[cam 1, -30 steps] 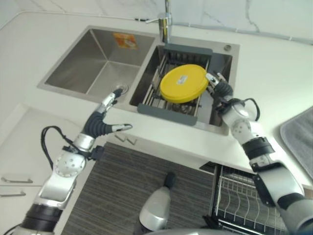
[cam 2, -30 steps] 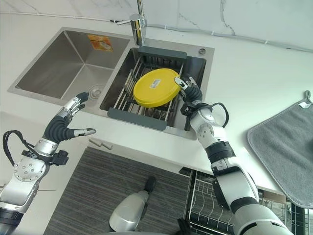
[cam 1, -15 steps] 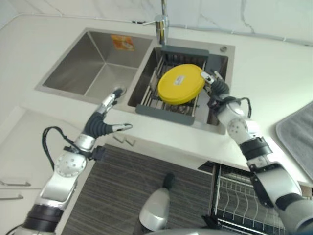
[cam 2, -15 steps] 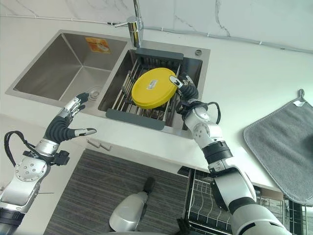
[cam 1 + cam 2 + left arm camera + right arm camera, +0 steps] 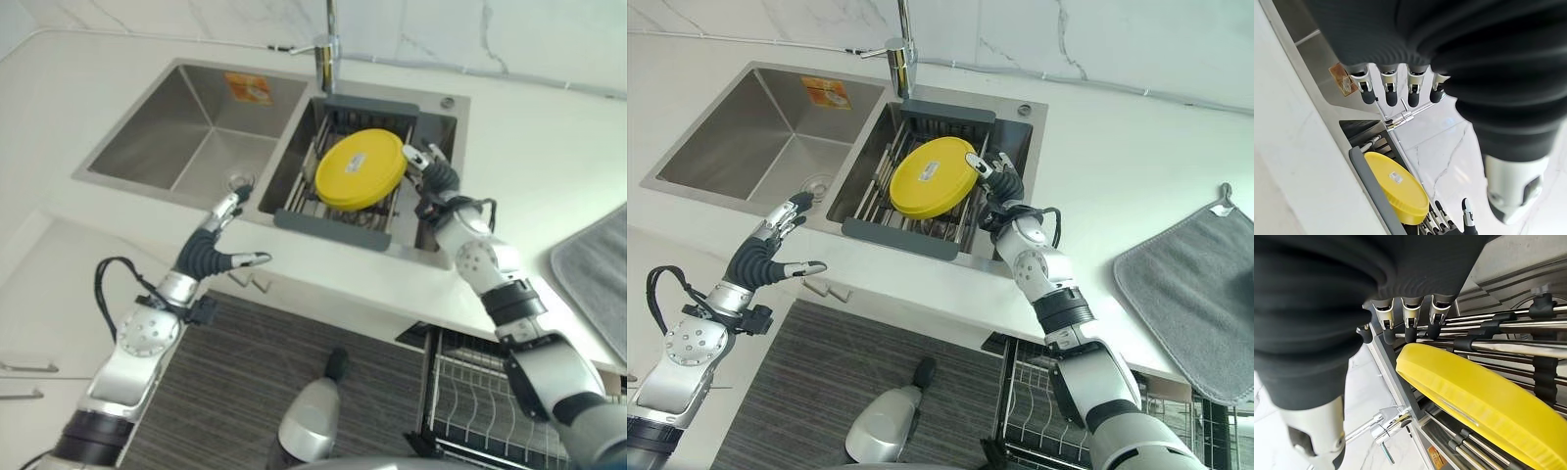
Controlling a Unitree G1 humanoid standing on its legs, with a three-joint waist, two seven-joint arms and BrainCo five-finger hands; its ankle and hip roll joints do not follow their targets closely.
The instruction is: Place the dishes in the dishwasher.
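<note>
White stone makes up the counter (image 5: 1136,166), and everything here is placed against the double steel sink (image 5: 745,127) let into it. The sink's left basin is bare but for its drain and a small orange sticker on its far wall. Its right basin holds a dark-framed drying rack (image 5: 916,240) of steel rods that spans the basin from the front edge to the back. Behind the sink, on the line between the two basins, stands the tap (image 5: 904,49). A grey mat (image 5: 1195,304) lies on the counter well to the right of the sink. Below the counter, to the right of the sink's front edge, a wire dishwasher rack (image 5: 1048,411) stands pulled out. A yellow plate (image 5: 929,176) rests tilted on the drying rack inside the right basin, one edge propped up on the rods.

Over the right basin, the right hand (image 5: 997,181) sits just beside the plate's right rim, its fingers (image 5: 1409,325) straight and spread over the rods and not closed on the plate, as the right wrist view shows. At the sink's front edge, before the left basin, the left hand (image 5: 776,235) hovers with straight, spread fingers (image 5: 1415,88) and thumb out, holding nothing.
</note>
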